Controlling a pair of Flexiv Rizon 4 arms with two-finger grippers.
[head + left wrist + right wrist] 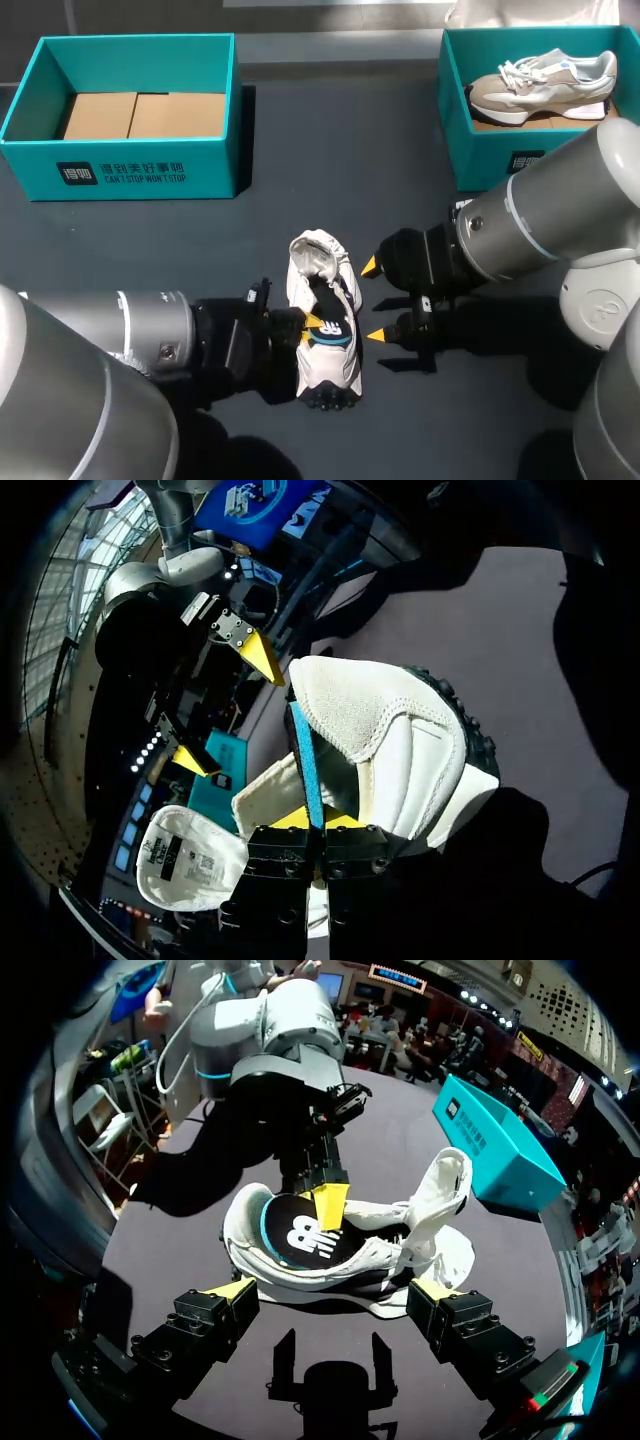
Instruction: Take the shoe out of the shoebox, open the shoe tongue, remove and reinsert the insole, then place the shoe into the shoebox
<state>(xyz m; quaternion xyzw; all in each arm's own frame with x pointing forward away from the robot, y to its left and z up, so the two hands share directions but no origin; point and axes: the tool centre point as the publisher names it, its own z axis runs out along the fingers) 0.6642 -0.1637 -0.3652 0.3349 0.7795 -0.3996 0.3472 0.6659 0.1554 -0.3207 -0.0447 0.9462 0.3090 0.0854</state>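
Overall, a dark surface (330,190) fills the scene, with two grey robot arms reaching in low from either side. The left arm (100,340) comes in from the lower left, and the right arm (560,210) from the right edge.

Two teal shoeboxes sit at the far corners. The left shoebox (130,170) holds only flat cardboard (145,115). The right shoebox (480,160) holds a second shoe (545,85), beige and white, lying on its side.

Between the arms, near the middle of the surface and well apart from both boxes, lies the white shoe (330,365), upright, with its opening facing up. Its studded black sole shows at the near end.

The left pincer (312,322) is closed on the insole's teal-edged heel end, at the shoe's opening. The right pincer (374,300) is spread wide just beside the shoe, with its two yellow tips apart and not touching it.

Inside the shoe, the dark insole (300,1240) is in place. The white tongue (318,250) is folded back and outward at the far end.
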